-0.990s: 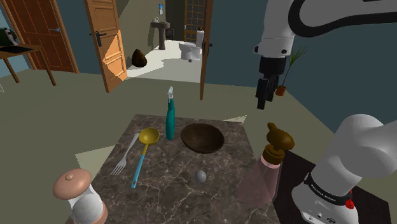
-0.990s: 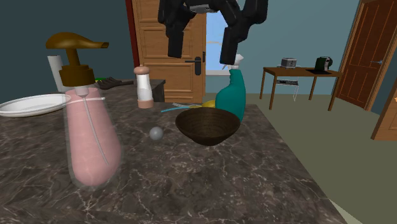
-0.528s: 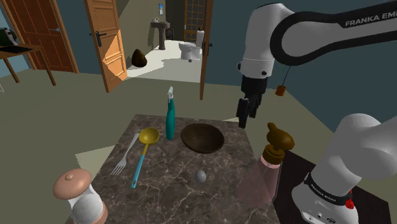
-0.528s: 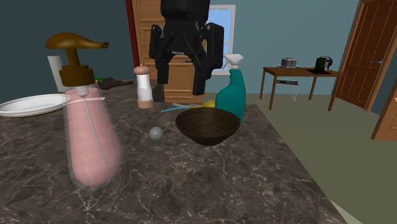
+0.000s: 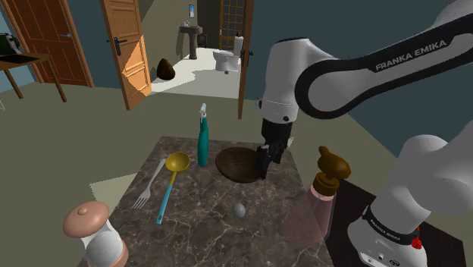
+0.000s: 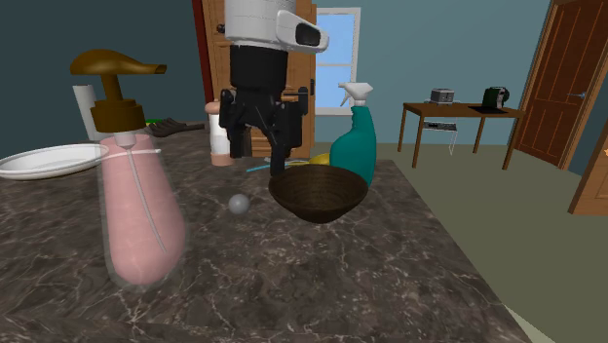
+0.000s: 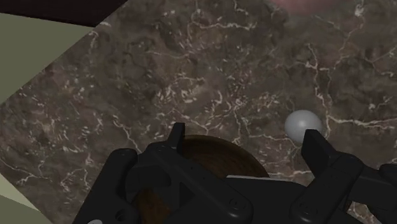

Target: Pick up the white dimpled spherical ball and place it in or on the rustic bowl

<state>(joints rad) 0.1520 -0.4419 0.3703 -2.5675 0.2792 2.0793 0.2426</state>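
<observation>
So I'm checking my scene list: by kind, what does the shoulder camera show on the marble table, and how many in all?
Bottles: 2 (spray bottle, soap dispenser)
Utensils: 2 (fork, ladle)
Bowl: 1
Ball: 1
Grinder: 1
Total: 7

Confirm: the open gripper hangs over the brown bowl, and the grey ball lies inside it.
Wrong on the ball: it lies on the table, apart from the bowl, as the shoulder view shows. The open gripper does hang over the bowl.
</observation>
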